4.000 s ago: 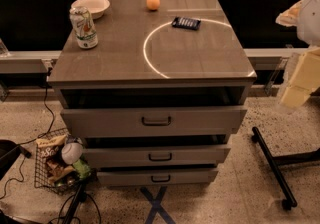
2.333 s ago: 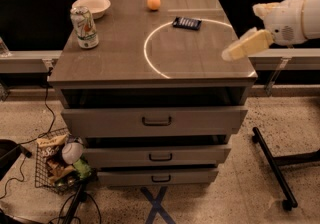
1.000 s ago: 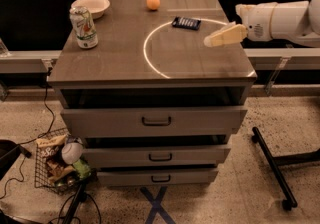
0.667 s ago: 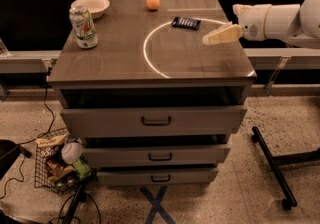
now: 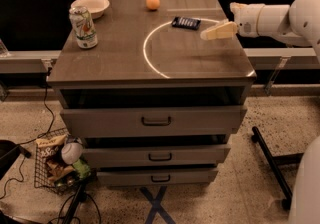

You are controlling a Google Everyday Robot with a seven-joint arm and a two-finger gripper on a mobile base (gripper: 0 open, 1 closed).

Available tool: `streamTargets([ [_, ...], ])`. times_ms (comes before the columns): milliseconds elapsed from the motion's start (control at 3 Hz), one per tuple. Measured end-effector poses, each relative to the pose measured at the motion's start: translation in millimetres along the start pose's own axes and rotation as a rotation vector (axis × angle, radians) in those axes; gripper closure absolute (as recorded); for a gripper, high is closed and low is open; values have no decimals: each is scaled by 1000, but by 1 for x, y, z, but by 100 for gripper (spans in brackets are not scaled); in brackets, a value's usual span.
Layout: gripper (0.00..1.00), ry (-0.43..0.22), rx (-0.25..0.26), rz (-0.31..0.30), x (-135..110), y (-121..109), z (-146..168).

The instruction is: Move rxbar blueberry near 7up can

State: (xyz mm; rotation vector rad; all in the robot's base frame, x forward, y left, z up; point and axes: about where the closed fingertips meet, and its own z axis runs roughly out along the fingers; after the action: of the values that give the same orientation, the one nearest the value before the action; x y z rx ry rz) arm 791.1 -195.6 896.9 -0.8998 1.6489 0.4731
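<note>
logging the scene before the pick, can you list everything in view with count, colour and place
rxbar blueberry: one, dark blue, flat at the back right of the cabinet top
7up can: one, silver-white with green, upright near the top's left edge
bowl: one, white, back left, behind the 7up can
orange: one, orange, back middle of the top
cabinet: one, grey-brown, three drawers, centre of view
wire basket: one, dark, on the floor left of the cabinet, holding packets
tape cross: one, blue, on the floor in front
arm: one, white, reaching in from the right
gripper: one, cream, over the top's right side, just right of the rxbar blueberry
</note>
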Motion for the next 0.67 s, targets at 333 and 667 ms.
streamTargets([
  [333,0,8,16,-5,3,-17,17],
  [667,0,14,17,4,6,-29,35],
])
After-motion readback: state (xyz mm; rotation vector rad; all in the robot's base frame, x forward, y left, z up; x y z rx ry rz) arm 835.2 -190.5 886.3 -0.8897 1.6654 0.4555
